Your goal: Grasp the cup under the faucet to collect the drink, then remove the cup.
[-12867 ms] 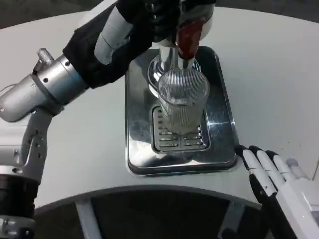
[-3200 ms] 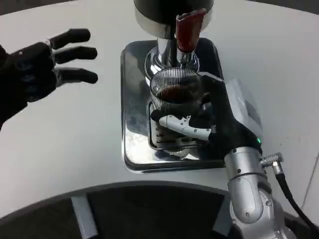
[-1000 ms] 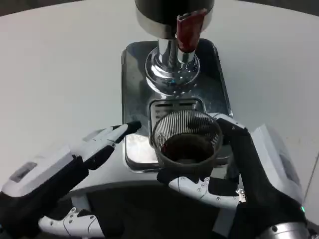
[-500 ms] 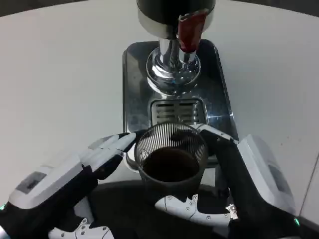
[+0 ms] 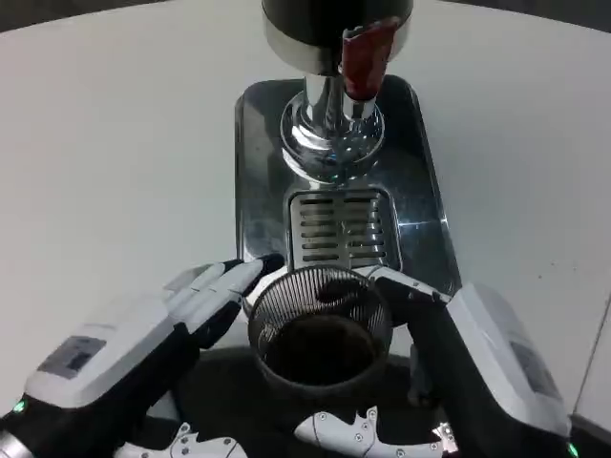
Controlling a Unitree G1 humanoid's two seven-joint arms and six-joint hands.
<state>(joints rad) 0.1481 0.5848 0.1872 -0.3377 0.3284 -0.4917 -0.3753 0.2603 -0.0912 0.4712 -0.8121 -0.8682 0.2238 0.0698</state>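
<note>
A ribbed clear cup [image 5: 321, 329] with dark drink in it is lifted off the tray, near the table's front edge. My right hand [image 5: 449, 382] grips it from the right and below. Beside the cup's left wall lies my left hand [image 5: 143, 353], fingers stretched toward it and touching or nearly touching the rim. The faucet with its red handle [image 5: 363, 48] stands at the back over a shiny round base [image 5: 329, 138]. The slotted drip grate [image 5: 342, 229] under the faucet is bare.
The steel drip tray [image 5: 258, 172] sits in the middle of the white round table [image 5: 115, 162]. The dark dispenser body [image 5: 305, 14] rises at the top edge. The table's front edge curves just under my hands.
The cup has come further toward me and slightly up, off the tray's front. Both hands followed, the left staying at the cup's left side.
</note>
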